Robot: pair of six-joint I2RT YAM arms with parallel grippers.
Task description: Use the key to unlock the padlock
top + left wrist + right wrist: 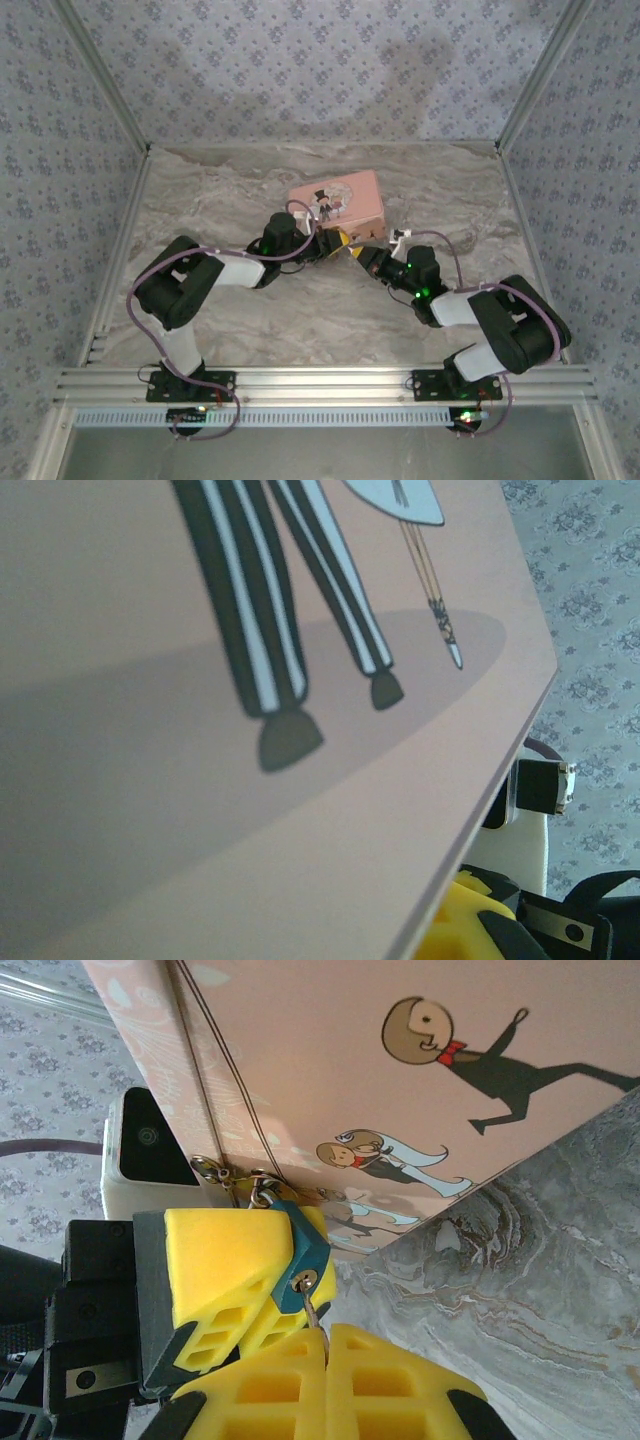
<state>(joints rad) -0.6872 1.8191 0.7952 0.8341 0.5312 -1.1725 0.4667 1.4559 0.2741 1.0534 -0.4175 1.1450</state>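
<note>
**Two grippers meet at the padlock beside the pink box**

One small teal padlock (300, 1251) hangs at the lower edge of the pink box (330, 1080), its top hooked into metal rings on the box's side. Its keyhole faces the right wrist camera. The key (313, 1307) sits in that keyhole, with its thin metal shank running down and out of the lock.

The right gripper (326, 1340) has its two yellow fingers pressed together on the key's lower end, so only the shank shows above them. The left gripper (337, 242) comes in from the other side, its yellow fingers (222, 1260) closed around the padlock's body and hiding all but its front.

From above, the two fingertips nearly touch just in front of the box's near right corner. The box lies flat near the middle of the marbled table (250, 330). In the left wrist view the box's printed face is very close, with a yellow finger (455, 925) under its edge.
</note>
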